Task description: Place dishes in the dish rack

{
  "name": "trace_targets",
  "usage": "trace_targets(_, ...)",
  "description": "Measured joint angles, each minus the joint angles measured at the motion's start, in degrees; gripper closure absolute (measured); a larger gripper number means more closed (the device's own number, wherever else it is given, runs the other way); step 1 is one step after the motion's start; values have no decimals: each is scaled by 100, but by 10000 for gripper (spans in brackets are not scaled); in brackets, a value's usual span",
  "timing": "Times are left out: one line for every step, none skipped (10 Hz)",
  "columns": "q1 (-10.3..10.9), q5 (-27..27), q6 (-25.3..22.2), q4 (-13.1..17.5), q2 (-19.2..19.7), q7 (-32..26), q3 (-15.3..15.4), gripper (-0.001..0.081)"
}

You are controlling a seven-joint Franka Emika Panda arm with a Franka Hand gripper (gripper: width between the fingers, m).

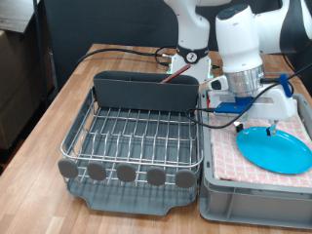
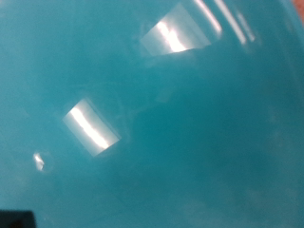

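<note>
- The desk (image 1: 44, 127) is a wood-grain top filling most of the exterior view, with everything else sitting on it.
- Dish rack (image 1: 136, 136) takes up the left-centre of the frame — silver wire grid over a dark grey tray, tall dark compartment along its back, round grey feet lined up at the lower edge. Its wire grid looks bare, as far as I can see.
- Grey bin (image 1: 255, 195) sits just beside the rack at the lower right, with a red-checked cloth (image 1: 229, 146) lying over it.
- The light-blue plate (image 1: 276, 148) rests on that cloth, right edge of the frame — so not in the rack yet.
- The gripper (image 1: 261, 115) hangs right over the plate's upper-left rim, very close or touching; its fingers are spread wide.
- Wrist view is just glossy teal plate (image 2: 171, 123) surface with window reflections, one dark fingertip showing at the lower-left corner.
</note>
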Motion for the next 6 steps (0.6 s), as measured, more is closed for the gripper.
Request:
trace_targets(1,0,12,4,12,2,0,255)
trace_targets(2,0,26,8,22,5,2,255)
trace_targets(3,0,44,8,28,10,9,403)
trace_targets(5,0,52,8,30,16,16,567)
trace_targets(6,6,60,8,30,17,25,567)
trace_targets(6,16,68,8,30,17,35,719)
